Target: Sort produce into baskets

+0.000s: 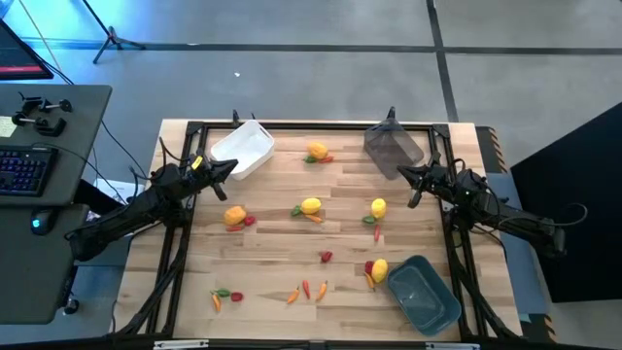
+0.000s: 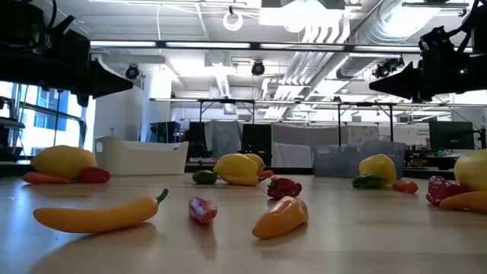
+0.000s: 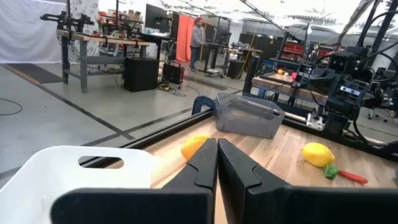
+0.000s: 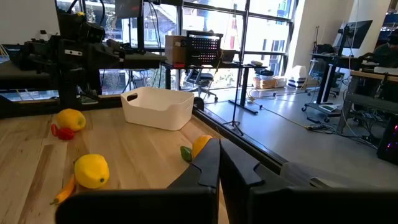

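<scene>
Three baskets stand on the wooden table: a white one [image 1: 243, 149] at the far left, a translucent grey one [image 1: 393, 149] at the far right, and a blue-teal one [image 1: 425, 294] at the near right. Produce lies scattered between them: yellow fruits [image 1: 311, 205] [image 1: 378, 206] [image 1: 379, 269], an orange fruit [image 1: 234, 216], a red piece [image 1: 326, 257] and thin orange pieces [image 1: 306, 290]. My left gripper [image 1: 231, 167] hangs shut and level beside the white basket [image 3: 74, 168]. My right gripper [image 1: 406, 175] hangs shut and level by the grey basket. Both are above the table and hold nothing.
Black frame rails [image 1: 179, 253] run along the table's left, right and far edges. A desk with a keyboard [image 1: 24, 167] stands beyond the left edge. A person [image 3: 198, 34] stands far off in the room. Three small peppers, two orange and one red, lie at the table's near middle [image 1: 272, 258].
</scene>
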Available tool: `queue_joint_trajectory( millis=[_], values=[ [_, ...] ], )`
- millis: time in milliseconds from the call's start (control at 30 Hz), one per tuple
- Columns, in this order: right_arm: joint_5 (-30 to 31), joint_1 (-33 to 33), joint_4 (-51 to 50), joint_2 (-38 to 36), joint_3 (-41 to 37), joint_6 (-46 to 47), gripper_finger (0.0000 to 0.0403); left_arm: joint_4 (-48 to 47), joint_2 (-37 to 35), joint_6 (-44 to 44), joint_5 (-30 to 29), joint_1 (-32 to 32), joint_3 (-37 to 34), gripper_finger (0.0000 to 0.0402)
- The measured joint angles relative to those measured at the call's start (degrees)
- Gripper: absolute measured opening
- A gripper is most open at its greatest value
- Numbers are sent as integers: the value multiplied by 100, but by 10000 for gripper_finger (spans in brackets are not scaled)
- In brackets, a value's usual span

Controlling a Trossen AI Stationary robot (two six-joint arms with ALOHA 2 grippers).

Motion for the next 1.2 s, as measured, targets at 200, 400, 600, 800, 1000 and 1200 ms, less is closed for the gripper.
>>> queue_joint_trajectory(
  millis=[200,400,600,800,1000,1200],
  values=[
    [0,0,2,0,0,1,0,0,-1,0,1,0,0,0],
    [1,-2,0,0,0,2,0,0,-2,0,1,-2,0,0],
    [1,-2,2,0,0,0,0,0,0,0,2,-2,0,0],
    [0,0,1,1,0,1,0,0,-1,-121,2,-1,0,0],
    [-1,-2,2,0,0,2,0,112,1,-220,-24,-2,-1,0],
    [1,0,0,2,0,0,0,681,-2,-555,-49,0,0,0]
  ],
)
